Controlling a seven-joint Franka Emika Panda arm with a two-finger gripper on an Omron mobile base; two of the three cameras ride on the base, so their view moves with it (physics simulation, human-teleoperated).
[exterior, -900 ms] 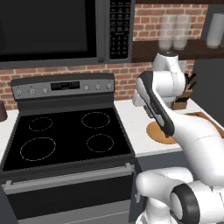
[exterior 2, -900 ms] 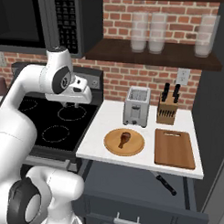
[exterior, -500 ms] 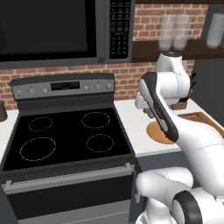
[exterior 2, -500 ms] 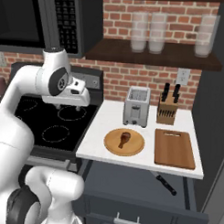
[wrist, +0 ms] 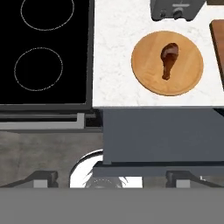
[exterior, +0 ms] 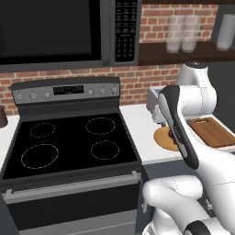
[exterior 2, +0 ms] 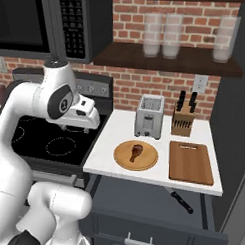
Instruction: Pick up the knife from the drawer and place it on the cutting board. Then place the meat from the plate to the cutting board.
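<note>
i see the knife (exterior 2: 182, 201) lying in the open drawer (exterior 2: 155, 230), below the front edge of the desk (exterior 2: 111, 144), under the board's end of it. its dark handle points toward the drawer's right side and the slim blade slants back toward the desk edge. the cutting board (exterior 2: 190, 162) lies bare at the right end of the desk, close to the front edge. just beside it on the left sits the plate (exterior 2: 136, 155), near the front edge as well, with the meat (exterior 2: 135, 152) on its middle, its thick end toward the back wall.

behind the plate a silver toaster (exterior 2: 148, 116) stands near the back edge, and a wooden knife block (exterior 2: 183, 121) stands behind the board, black handles sticking up. the desk top is white and speckled, and left of it a black stove top (exterior: 69, 143) with four ring marks joins it. the wall is red brick; a microwave (exterior: 64, 32) hangs over the stove and a dark shelf (exterior 2: 167, 58) over the desk carries three clear glasses (exterior 2: 162, 36).

my gripper (wrist: 112, 178) hangs high over the left end of the open drawer, looking straight down. its fingertips (wrist: 41, 178) stand far apart at the bottom of the hand view, with nothing between them and touching nothing.
</note>
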